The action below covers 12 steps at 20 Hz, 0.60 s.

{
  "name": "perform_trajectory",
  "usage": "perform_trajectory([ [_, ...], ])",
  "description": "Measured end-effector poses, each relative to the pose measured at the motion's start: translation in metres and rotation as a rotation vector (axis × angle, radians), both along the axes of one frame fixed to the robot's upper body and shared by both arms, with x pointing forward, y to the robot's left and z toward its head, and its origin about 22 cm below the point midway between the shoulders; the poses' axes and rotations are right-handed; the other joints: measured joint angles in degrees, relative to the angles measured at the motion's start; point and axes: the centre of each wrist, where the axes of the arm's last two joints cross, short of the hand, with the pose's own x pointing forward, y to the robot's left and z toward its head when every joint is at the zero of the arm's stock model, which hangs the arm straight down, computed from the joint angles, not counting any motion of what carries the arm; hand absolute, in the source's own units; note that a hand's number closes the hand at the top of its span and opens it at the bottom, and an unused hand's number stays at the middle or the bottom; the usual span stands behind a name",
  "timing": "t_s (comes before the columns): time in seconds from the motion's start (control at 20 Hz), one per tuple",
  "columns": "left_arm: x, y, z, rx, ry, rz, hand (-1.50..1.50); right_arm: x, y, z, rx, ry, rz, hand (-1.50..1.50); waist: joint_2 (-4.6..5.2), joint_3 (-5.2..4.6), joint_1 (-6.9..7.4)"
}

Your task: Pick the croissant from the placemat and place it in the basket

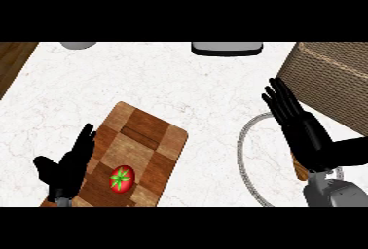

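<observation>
No croissant shows plainly. Only candidate: a tan sliver (pixel 296 166) against the right wrist, inside the grey-rimmed round mat (pixel 244 141). Cannot tell if that is it; most would be hidden under the right palm.

Right hand (pixel 302 129) is over the mat's right part, fingers straight and slightly apart, pointing up-left, clamped on nothing. Left hand (pixel 68 165) is at lower left over the edge of the wood board (pixel 144 136), fingers straight and together, thumb out, holding nothing.

Key relation, as a judgement: if the sliver is the croissant, it lies under or just behind the right palm, toward the wrist, not ahead of the fingertips. The hand would need to pull back or lower onto it. Long axis cannot be told. The right hand is far nearer; the left is well apart across the bench (pixel 201 87). The basket (pixel 334 73) sits just beyond the right fingertips, up-right, so the carry looks short.

Counts:
- Croissant: none confirmed
- Basket: one
- Round mat: one
- Wood board: one
- Tomato (pixel 121 178): one, on the board near the left hand
- Grey things at the far edge: two, a block (pixel 226 47) and a cut-off round item (pixel 78 44)
- Hands: two
</observation>
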Motion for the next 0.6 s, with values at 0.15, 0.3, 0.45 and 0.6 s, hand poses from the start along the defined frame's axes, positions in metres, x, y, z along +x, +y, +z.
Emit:
perform_trajectory([
  [0.15, 0.012, 0.01, 0.018, 0.045, -0.033, 0.004, 0.0, 0.015, -0.037, 0.009, 0.033, -0.082, -0.016, 1.5, 0.45, -0.33, -0.19],
  [0.3, 0.032, 0.024, 0.045, 0.115, -0.083, 0.008, 0.0, 0.03, -0.083, 0.033, 0.075, -0.222, -0.04, 1.5, 0.93, -0.29, -0.32],
  [0.45, 0.042, 0.025, 0.057, 0.134, -0.087, -0.012, 0.0, 0.029, -0.095, 0.053, -0.144, -0.364, 0.107, -1.5, 1.14, -0.35, -0.41],
  [0.6, 0.049, 0.029, 0.066, 0.146, -0.081, -0.024, 0.0, 0.026, -0.088, 0.045, -0.302, -0.48, 0.17, -1.5, 1.16, -0.49, -0.13],
])
